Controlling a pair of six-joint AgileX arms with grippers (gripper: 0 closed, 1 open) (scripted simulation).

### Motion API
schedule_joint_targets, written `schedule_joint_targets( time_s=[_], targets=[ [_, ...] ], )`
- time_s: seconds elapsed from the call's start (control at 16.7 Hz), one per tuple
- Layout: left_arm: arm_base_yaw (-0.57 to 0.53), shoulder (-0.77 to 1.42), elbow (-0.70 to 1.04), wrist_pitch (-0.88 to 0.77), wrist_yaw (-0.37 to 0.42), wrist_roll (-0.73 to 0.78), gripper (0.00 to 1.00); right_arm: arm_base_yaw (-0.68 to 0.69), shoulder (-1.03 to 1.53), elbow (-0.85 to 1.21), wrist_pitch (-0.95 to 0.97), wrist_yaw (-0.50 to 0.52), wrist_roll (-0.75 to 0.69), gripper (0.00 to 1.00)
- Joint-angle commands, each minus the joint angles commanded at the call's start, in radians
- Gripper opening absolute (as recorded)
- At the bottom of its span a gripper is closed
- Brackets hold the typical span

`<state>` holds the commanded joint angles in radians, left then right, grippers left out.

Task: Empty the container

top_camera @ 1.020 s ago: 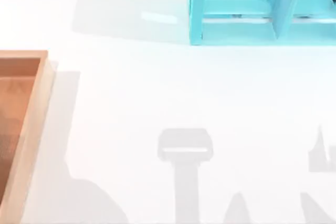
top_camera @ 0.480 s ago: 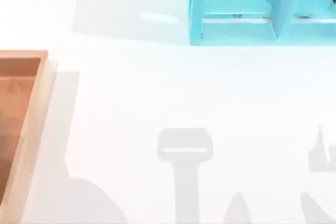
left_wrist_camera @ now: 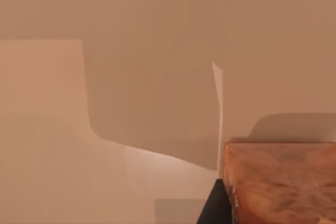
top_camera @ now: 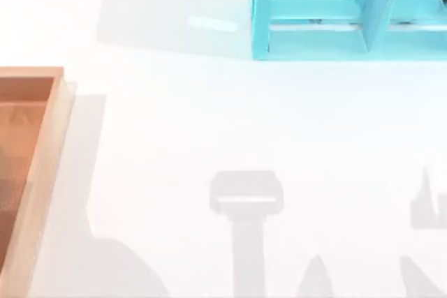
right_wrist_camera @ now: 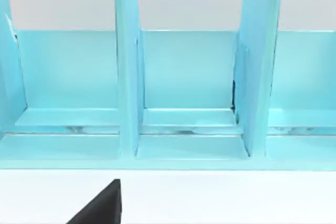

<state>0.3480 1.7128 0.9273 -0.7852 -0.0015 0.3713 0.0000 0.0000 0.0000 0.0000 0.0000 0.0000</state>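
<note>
Top view gives me the container [top_camera: 43, 172] at the left edge of the white tabletop [top_camera: 230, 123], cut off by the frame, its orange-brown floor bare in the part I can see. At the far side, toward the right, stands a turquoise shelf unit [top_camera: 314, 33]. Arm shadows fall across the near tabletop. My left wrist view shows a reddish-brown, shiny-edged packet at the lower right, with a dark sliver of the left claw [left_wrist_camera: 215, 208] beside it. My right wrist view faces the shelf unit [right_wrist_camera: 184, 77], with a dark tip of the right claw [right_wrist_camera: 102, 205] low down. I cannot tell whether either claw is apart or together.
</note>
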Motion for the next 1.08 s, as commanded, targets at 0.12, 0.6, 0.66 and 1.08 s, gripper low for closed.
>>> schedule_joint_targets(
  time_s=[0.12,0.6,0.66,1.08],
  targets=[
    [0.0,0.0,0.0,0.0,0.0,0.0,0.0,0.0,0.0,0.0,0.0,0.0,0.0,1.0],
    [-0.002,-0.017,0.013,-0.015,-0.006,0.015,0.0,0.0,0.0,0.0,0.0,0.0,0.0,1.0],
    [-0.002,-0.032,0.035,-0.038,-0.015,0.033,0.0,0.0,0.0,0.0,0.0,0.0,0.0,1.0],
    [-0.008,-0.141,0.345,-0.383,-0.057,0.075,0.0,0.0,0.0,0.0,0.0,0.0,0.0,1.0]
  ],
)
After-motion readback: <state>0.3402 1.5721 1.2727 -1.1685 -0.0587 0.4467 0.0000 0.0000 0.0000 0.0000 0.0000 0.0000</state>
